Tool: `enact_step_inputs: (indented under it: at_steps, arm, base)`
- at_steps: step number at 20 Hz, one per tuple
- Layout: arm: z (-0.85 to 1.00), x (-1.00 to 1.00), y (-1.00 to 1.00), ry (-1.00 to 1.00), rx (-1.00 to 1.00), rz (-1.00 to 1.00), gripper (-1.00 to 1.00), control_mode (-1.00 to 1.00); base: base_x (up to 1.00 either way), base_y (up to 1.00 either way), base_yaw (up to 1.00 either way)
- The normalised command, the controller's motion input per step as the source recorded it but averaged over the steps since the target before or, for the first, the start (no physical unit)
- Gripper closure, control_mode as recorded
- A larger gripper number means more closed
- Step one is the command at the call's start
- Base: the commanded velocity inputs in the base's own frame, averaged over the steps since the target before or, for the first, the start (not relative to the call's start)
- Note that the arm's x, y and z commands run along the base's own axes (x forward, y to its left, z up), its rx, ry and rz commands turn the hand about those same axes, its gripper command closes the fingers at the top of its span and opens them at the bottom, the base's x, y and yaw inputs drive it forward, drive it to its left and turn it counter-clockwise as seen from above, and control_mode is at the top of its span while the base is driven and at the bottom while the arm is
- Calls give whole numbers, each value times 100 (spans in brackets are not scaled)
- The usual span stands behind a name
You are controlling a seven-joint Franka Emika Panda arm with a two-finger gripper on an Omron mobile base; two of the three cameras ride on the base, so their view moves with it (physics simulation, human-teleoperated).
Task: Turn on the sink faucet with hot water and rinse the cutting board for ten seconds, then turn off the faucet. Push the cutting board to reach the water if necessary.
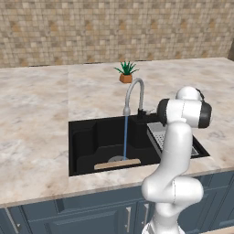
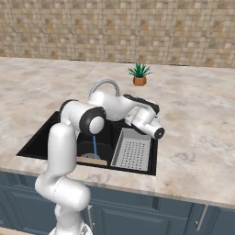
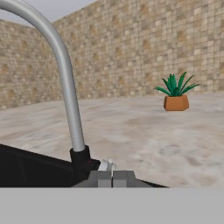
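A small green spiky plant in a terracotta pot (image 1: 126, 71) stands alone on the counter behind the tall silver-grey gooseneck faucet (image 1: 134, 95), well apart from it toward the wall. Inside the large black recessed sink (image 1: 89, 141), a grey perforated drain tray (image 2: 133, 150) fills the right-hand end, and the white arm's bulky elbow hangs over the front rim, blocking part of the basin from either side. The thin blue stream of water (image 1: 125, 137) drops straight from the spout to the drain just behind the thin light-tan wooden cutting board (image 1: 117, 163), which lies flat on the basin floor near the front wall, left of the tray. The two-finger gripper (image 3: 112, 178) sits low beside the faucet's dark base, its small dark fingers pressed together with nothing between them, just in front of the small side handle. The mottled beige stone counter (image 1: 36, 114) spreads wide around the sink, above blue-grey cabinet doors, and a wall of small tan mosaic tiles (image 1: 91, 27) runs behind.
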Motion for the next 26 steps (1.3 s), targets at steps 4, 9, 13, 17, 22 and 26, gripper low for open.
enact_step_inputs:
  at_steps: [4, 9, 13, 17, 22, 26]
  arm:
    - [0, 0, 0, 0, 0, 0, 100, -100]
    - [0, 0, 0, 0, 0, 0, 100, -100]
    - [0, 0, 0, 0, 0, 0, 100, -100]
    - [0, 0, 0, 0, 0, 0, 100, -100]
    - [0, 0, 0, 0, 0, 0, 100, -100]
    - [0, 0, 0, 0, 0, 0, 100, -100]
  base:
    - [0, 0, 0]
    - [0, 0, 0]
    - [0, 0, 0]
    - [0, 0, 0]
    - [0, 0, 0]
    - [0, 0, 0]
